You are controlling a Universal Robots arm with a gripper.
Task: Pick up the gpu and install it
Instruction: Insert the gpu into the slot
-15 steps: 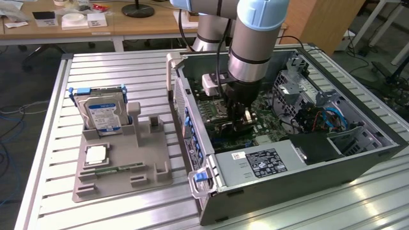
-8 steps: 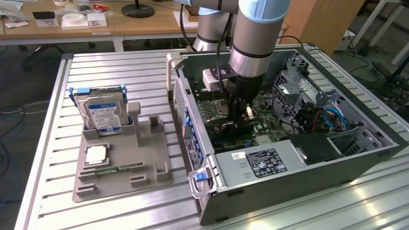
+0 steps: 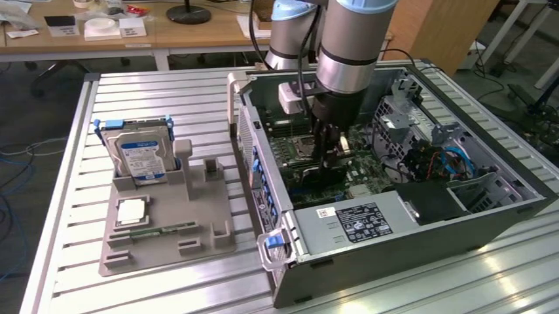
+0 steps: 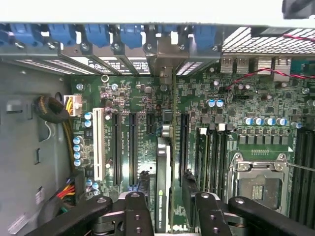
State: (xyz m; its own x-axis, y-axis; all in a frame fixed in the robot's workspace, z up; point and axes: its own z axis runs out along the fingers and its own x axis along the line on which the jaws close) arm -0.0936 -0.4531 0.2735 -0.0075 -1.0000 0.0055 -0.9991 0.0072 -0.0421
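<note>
Pincer wide astride upright gpu over motherboard, card's lower edge hidden.

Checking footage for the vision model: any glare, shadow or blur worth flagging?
Exterior view: bright glare on the ribbed aluminium table, dark open computer case interior shadowed under the arm. Wrist view: green motherboard evenly lit, black gripper looming soft and close.

The motherboard was green with black slots, one slot white. Blue latches lined the grey case. The hard drive bore a blue-white label.
</note>
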